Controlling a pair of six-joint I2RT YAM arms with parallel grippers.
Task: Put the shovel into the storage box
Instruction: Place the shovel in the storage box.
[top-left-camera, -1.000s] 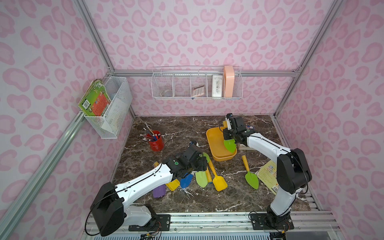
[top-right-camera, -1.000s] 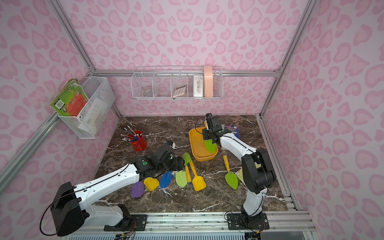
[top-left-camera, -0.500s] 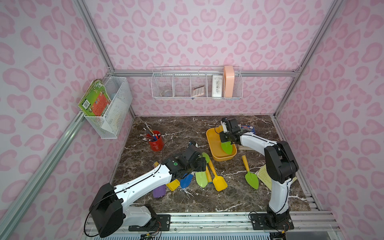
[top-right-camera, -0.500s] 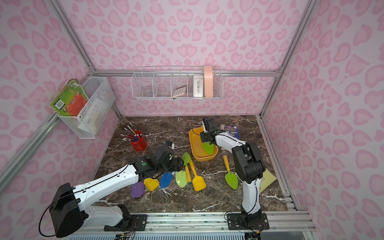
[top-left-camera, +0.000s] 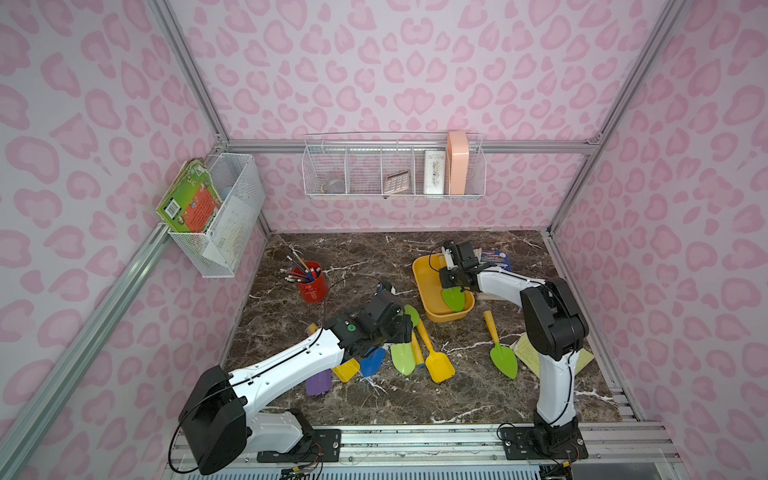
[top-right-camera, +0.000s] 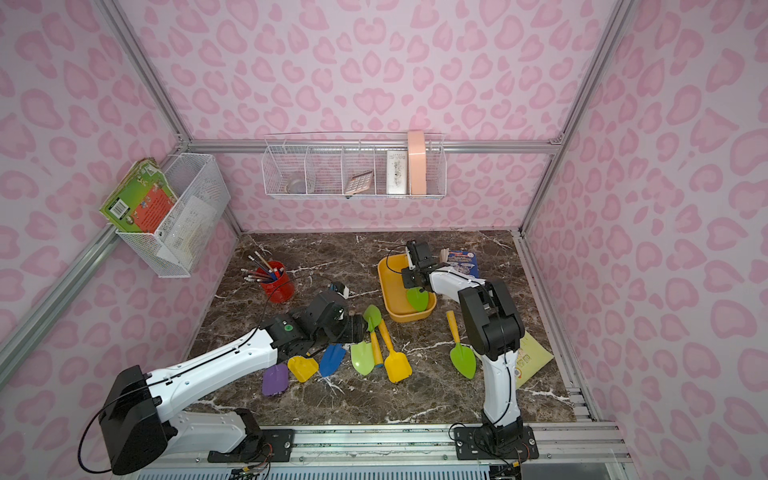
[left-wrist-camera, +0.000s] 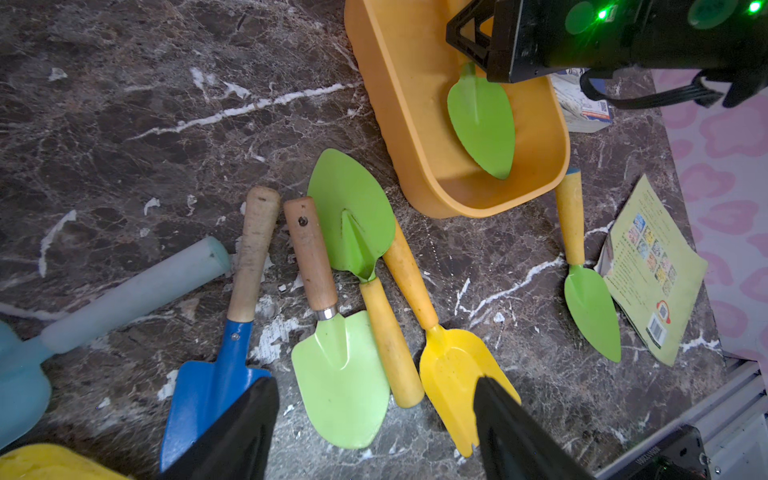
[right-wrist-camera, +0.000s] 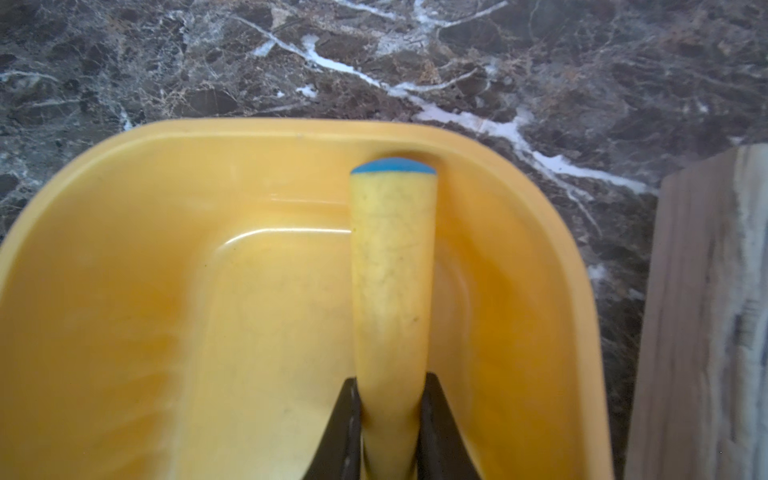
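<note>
Presently gripped: shovel (right-wrist-camera: 392, 270), caught by its yellow handle in the right jaws.
Right jaws: clenched on that handle; in the right wrist view the black fingers (right-wrist-camera: 440, 428) press it from both sides.
Left jaws: spread wide, grasping nothing; the fingertips (left-wrist-camera: 498, 419) hang over the loose shovels, and they touch none of them.
Shovel, look: pointed bright green blade, pale yellow handle with fine crackle lines, blue end cap.
Shovel, place: inside the storage box (top-left-camera: 446, 318); the blade lies toward the near end with its tip close to the near wall, and the blue cap sits close under the rim of the far wall. Whether the blade rests flat on the floor of the box cannot be told.
Storage box: shallow yellow-orange tub with rounded corners, standing on the dark marble surface (top-left-camera: 415, 399), right of centre.
Under the left jaws: pale green shovel (left-wrist-camera: 340, 374) between the fingertips, yellow shovel (left-wrist-camera: 453, 374) at one fingertip, blue shovel (left-wrist-camera: 208, 395) at the other.
Lying apart: second green shovel (left-wrist-camera: 590, 311), just beside a booklet (left-wrist-camera: 652, 270).
Also on the surface: red pencil cup (top-left-camera: 311, 284), well apart from the storage box.
</note>
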